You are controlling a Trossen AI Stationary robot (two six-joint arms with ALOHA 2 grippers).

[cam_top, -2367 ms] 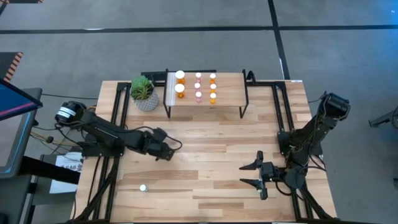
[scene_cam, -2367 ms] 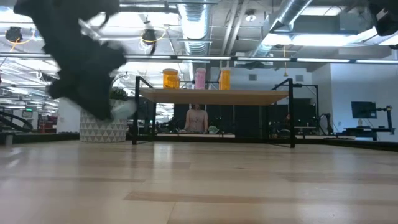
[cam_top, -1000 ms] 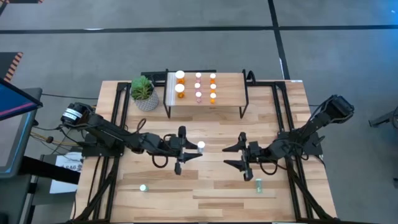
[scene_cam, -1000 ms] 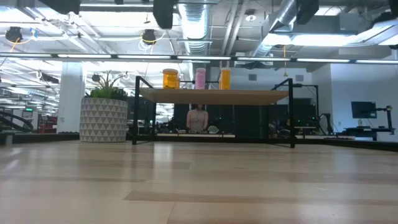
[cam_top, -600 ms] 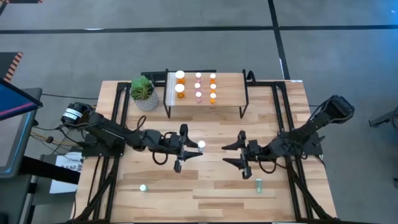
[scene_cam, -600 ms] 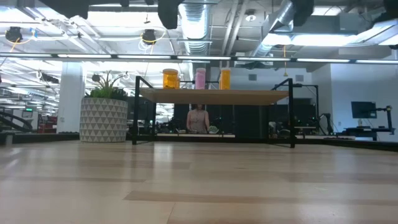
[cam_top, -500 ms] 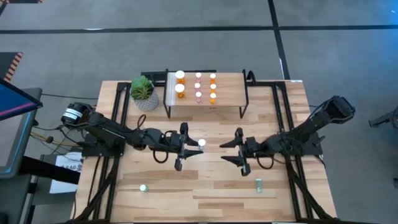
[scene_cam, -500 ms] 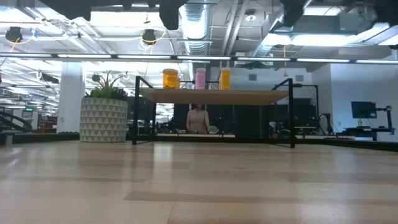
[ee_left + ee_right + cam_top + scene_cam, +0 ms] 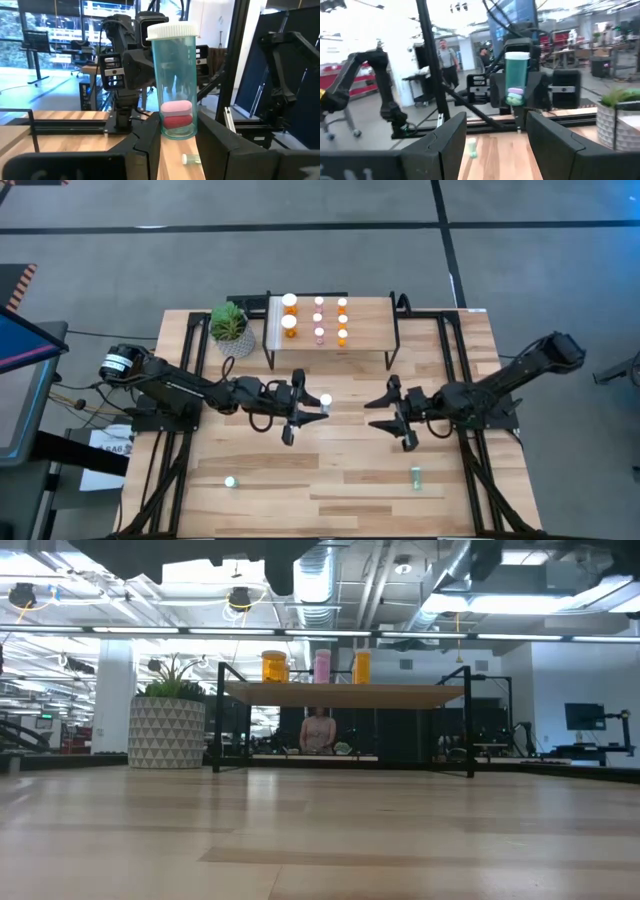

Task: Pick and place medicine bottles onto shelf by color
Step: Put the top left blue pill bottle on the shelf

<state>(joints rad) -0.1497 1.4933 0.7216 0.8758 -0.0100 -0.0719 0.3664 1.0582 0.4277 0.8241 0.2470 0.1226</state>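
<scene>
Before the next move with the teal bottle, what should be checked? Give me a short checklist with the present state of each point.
1. Left gripper shut on the teal bottle: ok.
2. Bottle upright, white cap on: ok.
3. Right gripper open, facing the bottle: ok.
4. Right fingers clear of the bottle: ok.
5. Free space on the shelf: ok.
6. Green bottles left on the table: not ok, two remain.

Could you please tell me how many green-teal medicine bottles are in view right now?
3: one held by the left gripper (teal bottle), one on the table front left, one lying front right. Others may be hidden.
</scene>
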